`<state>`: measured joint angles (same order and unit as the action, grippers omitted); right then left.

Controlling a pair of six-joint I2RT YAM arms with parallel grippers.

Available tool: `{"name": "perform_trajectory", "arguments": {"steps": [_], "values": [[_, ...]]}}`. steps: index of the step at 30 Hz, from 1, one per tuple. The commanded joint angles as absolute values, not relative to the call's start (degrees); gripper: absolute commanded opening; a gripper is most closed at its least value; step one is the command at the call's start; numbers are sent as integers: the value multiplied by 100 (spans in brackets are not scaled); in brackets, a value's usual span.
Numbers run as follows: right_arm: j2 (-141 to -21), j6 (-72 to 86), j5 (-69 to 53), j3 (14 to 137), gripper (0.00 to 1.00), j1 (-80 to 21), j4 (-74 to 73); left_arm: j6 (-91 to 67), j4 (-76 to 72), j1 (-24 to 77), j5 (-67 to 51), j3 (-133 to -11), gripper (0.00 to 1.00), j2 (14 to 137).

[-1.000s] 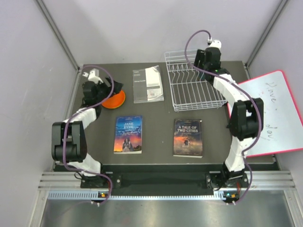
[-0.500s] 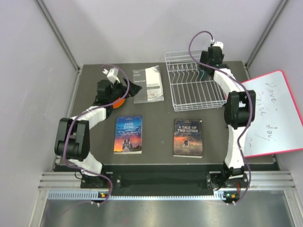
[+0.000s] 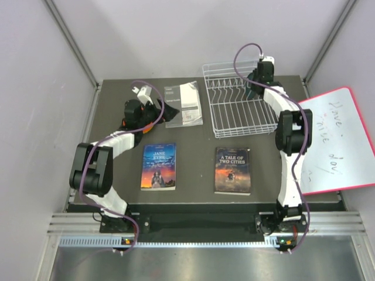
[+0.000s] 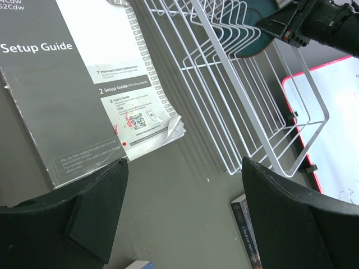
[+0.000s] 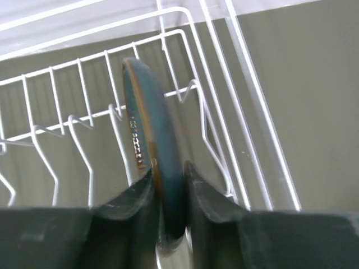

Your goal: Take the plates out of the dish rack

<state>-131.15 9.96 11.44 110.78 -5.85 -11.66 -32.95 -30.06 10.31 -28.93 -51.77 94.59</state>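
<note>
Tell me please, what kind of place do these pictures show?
Probably a robot test booth, not a kitchen: two white-and-black arms bolted to a dark grey table between plain pale walls, with staged props, a white wire dish rack and two paperback books.

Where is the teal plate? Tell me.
In the right wrist view the teal plate stands on edge at the far right end of the rack, pinched in the right end effector.

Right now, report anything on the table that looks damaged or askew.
The Setup Guide booklet has a torn, curling corner, clear in the left wrist view. The red-framed whiteboard lies skewed at the far right. Nothing else stands out.
</note>
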Motion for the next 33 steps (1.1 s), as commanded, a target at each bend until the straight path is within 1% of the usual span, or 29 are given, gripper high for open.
{"name": "perform_trajectory", "arguments": {"steps": [1, 3, 5, 9, 12, 16, 19, 20, 22, 29, 31, 33], "values": [[-13122, 932, 1107, 11154, 12, -545, -932, -3208, -3331, 1055, -2962, -5388, 86, 9545], [-13061, 923, 1186, 11066, 1, -545, -818, -3199, -3322, 1055, -2927, -5379, 86, 9554], [-12956, 923, 1274, 10881, 0, -554, -704, -3182, -3331, 1055, -2927, -5388, 86, 9571], [-12683, 888, 1739, 10548, 0, -685, -231, -3208, -3357, 1055, -2953, -5414, 86, 9668], [-12280, 704, 2547, 9978, 0, -896, 366, -3199, -3349, 1063, -2927, -5432, 86, 9721], [-11691, 370, 3776, 9512, 0, -1125, 1069, -3120, -3217, 1063, -2892, -5493, 86, 9729], [-11418, 53, 4357, 9186, 0, -1300, 1658, -3111, -3208, 1063, -2918, -5502, 86, 9729], [-11382, -269, 4412, 9132, 0, -1353, 1774, -3120, -3217, 1063, -2927, -5511, 86, 9756], [-11347, -369, 4525, 9166, 0, -1371, 1802, -3138, -3226, 1063, -2944, -5519, 86, 9773], [-11224, -247, 4509, 9238, 0, -1397, 1503, -3147, -3226, 1063, -2971, -5502, 86, 9730], [-10901, -167, 4352, 8975, 0, -1397, 1582, -3085, -3173, 1063, -2971, -5528, 86, 9695], [-10627, -35, 4158, 8808, 0, -1397, 1346, -3050, -3085, 1063, -2997, -5607, 86, 9668]]}}
